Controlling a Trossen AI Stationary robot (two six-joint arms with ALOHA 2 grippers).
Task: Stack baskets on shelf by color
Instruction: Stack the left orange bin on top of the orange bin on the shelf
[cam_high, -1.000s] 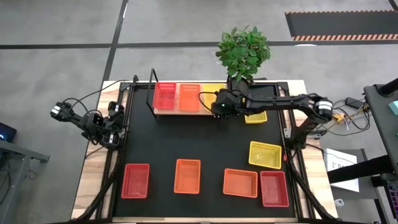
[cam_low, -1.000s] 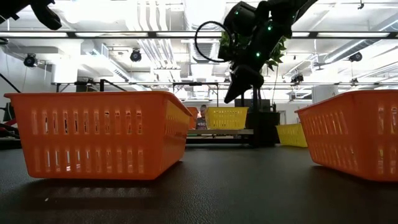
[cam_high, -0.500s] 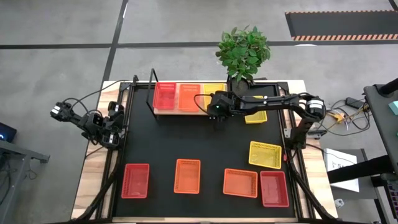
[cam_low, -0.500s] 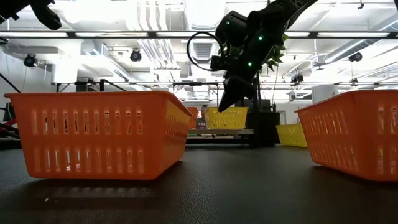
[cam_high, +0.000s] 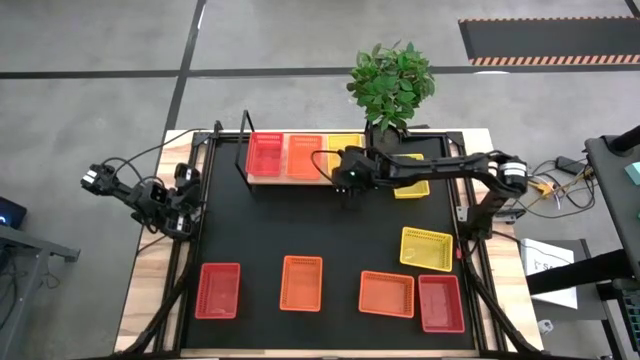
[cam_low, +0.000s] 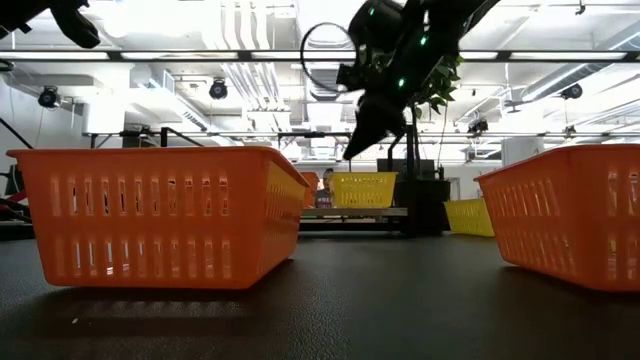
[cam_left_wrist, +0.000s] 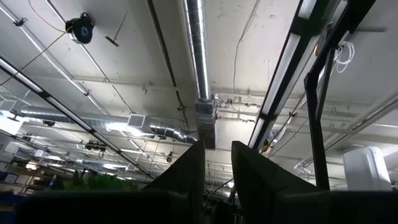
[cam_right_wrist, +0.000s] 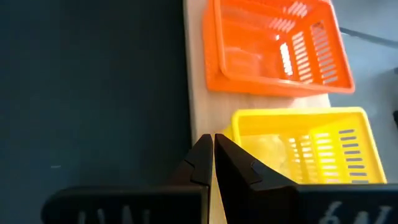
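The light-wood shelf (cam_high: 290, 181) lies at the table's far side and carries a red basket (cam_high: 265, 155), an orange basket (cam_high: 304, 156) and a yellow basket (cam_high: 343, 148) side by side. My right gripper (cam_high: 349, 184) is shut and empty. It hangs above the shelf's near edge (cam_right_wrist: 199, 118), beside the yellow basket's corner (cam_right_wrist: 239, 127), and is well above it in the low view (cam_low: 357, 148). My left gripper (cam_left_wrist: 216, 163) is folded at the table's left edge (cam_high: 165, 208), points up at the ceiling and is slightly open.
Loose baskets stand on the black tabletop: a yellow one (cam_high: 412, 186) under my right arm, a yellow one (cam_high: 426, 248) at the right, and red (cam_high: 219, 290), orange (cam_high: 301, 282), orange (cam_high: 386, 293) and red (cam_high: 441, 303) ones along the near side. A potted plant (cam_high: 390, 85) stands at the right end of the shelf.
My right gripper has gone a little toward the table's left edge along the shelf's near edge. It dipped, then rose again, and stayed shut. The baskets have kept their places.
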